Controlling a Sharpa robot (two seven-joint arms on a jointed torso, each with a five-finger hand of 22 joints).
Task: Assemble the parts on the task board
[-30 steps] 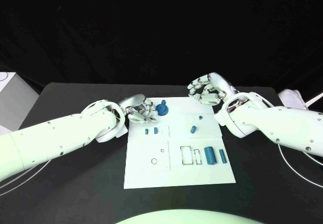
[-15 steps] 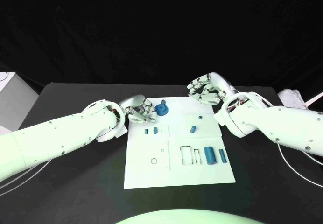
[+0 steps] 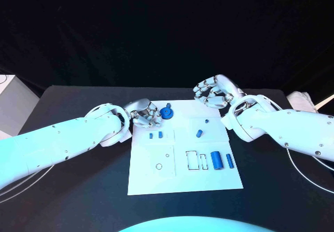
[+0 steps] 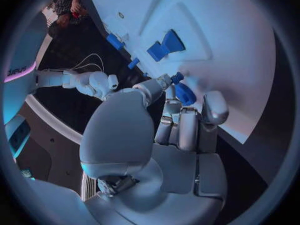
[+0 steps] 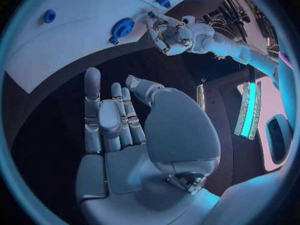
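Barely anything has shifted since the earlier frames: the left robot hand has crept a little toward the blue round part at the far edge of the task board, and the right robot hand hangs where it was.

On the white task board, which lies in the middle of the black tabletop, the blue round part sits near the far edge, just beside the left robot hand. In the left wrist view that hand's fingers are curled in close to a small blue piece; whether they actually grip it I cannot tell. Two small blue pieces lie just behind the hand, toward the near edge. Another small blue piece lies mid-board, and two blue cylinders rest side by side toward the board's right edge.

The right robot hand hovers beyond the board's far right corner, fingers apart and holding nothing.
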